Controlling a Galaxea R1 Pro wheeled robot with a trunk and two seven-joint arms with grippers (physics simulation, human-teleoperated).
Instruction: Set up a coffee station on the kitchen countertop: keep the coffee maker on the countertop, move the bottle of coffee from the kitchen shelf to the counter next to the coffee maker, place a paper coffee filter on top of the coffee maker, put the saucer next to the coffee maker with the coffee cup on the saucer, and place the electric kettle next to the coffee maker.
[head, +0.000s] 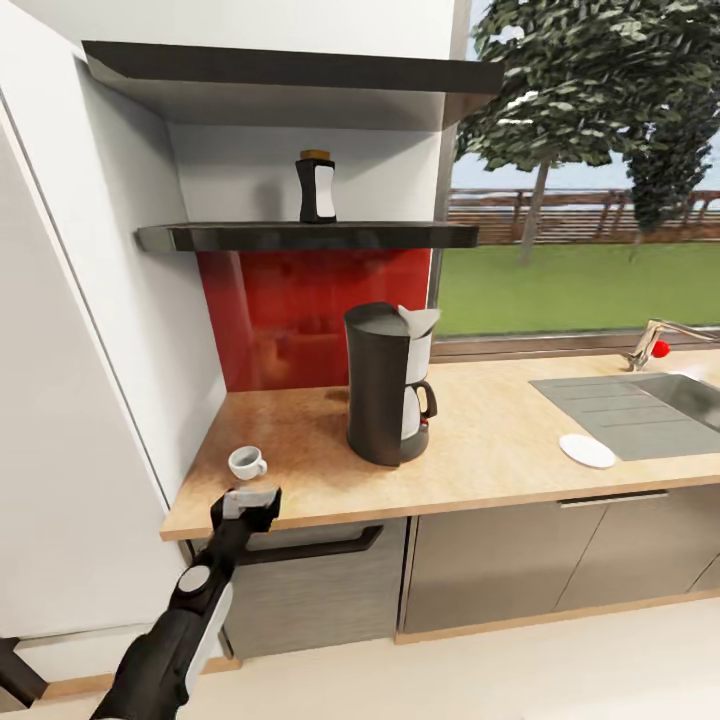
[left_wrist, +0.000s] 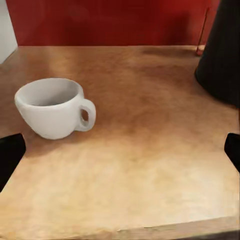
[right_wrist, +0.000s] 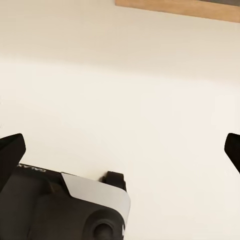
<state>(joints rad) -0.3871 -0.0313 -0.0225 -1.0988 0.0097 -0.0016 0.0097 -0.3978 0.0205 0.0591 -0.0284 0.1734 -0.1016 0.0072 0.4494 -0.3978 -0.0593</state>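
Kitchen counter (head: 480, 450) under a window, seen from the robot's head. Judged as early in the task. Standing upright mid-counter against the red backsplash: the coffee maker (head: 385, 385), with a paper coffee filter (head: 420, 320) already perched at its top. Up on the shelf (head: 300, 237) above, not yet moved: the bottle of coffee (head: 317, 187), upright, long axis vertical. Far off to the right beside the sink (head: 640, 405), well apart from the coffee maker: the saucer (head: 587, 451), lying flat. No electric kettle to be found in these pictures.

Near the counter's front left corner: the coffee cup (head: 246, 462), upright, mouth facing up — in the left wrist view (left_wrist: 52, 107) handle pointing toward the coffee maker's side.

Just in front of the cup, at the counter edge: the left gripper (head: 250, 503), fingers spread wide apart, nothing between them. Hanging low over pale floor (right_wrist: 150, 100): the right gripper (right_wrist: 120, 152), fingers likewise wide apart and empty.

Remaining, by this reading: bottle, saucer, cup on saucer, kettle.
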